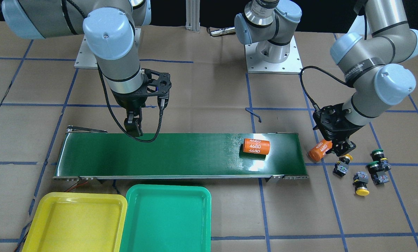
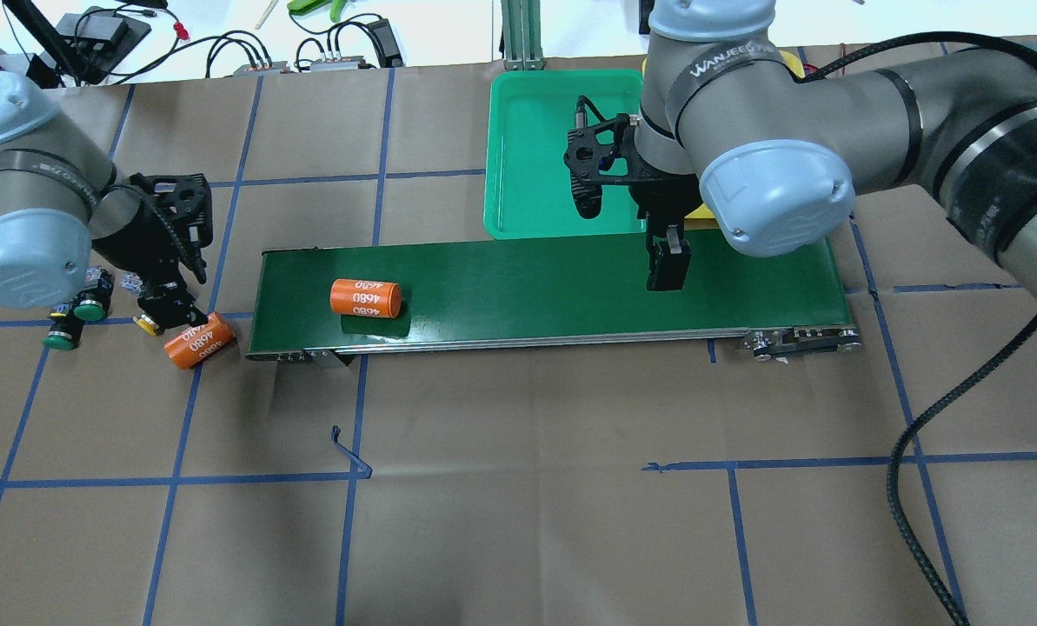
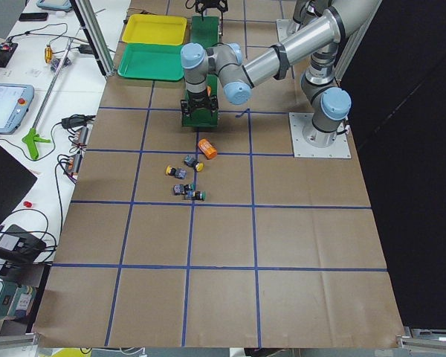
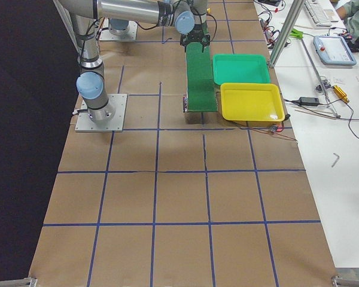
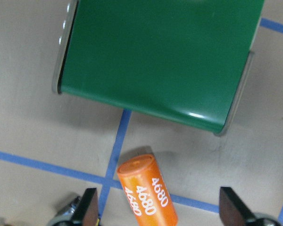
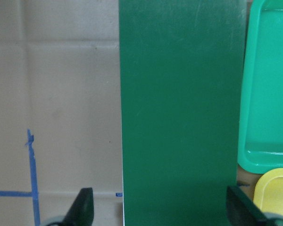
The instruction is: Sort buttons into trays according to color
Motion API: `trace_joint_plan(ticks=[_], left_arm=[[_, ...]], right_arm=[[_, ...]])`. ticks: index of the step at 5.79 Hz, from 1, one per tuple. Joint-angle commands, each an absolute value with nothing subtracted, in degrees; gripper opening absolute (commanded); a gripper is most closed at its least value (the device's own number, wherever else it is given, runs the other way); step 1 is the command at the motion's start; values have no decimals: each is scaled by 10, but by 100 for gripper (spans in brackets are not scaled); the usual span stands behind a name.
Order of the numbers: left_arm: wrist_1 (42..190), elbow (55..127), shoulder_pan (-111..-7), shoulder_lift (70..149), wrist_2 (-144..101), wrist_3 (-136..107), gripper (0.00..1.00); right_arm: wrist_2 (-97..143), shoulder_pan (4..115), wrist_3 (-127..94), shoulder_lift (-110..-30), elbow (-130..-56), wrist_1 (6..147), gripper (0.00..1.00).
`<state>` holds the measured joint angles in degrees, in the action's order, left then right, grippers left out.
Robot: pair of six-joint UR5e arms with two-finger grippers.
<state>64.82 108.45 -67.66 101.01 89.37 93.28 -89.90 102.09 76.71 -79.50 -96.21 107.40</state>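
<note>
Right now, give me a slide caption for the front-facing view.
Open left tool by an orange cylinder near four buttons; right tool above the belt; trays waiting.

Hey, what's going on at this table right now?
Two robot arms are set to sort buttons by color, but none is sorted yet. All four lie on the table past the belt's end, and the yellow tray and green tray are empty. The left claw hangs open over an orange cylinder beside them; the right claw hangs open over the belt.
</note>
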Motion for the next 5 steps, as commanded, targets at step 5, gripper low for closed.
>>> trace_joint_plan(ticks=[5], left_arm=[[545,1137,-636,1102,896,820,75]], right_arm=[[-920,1102,658,-742,-903,1125,100]])
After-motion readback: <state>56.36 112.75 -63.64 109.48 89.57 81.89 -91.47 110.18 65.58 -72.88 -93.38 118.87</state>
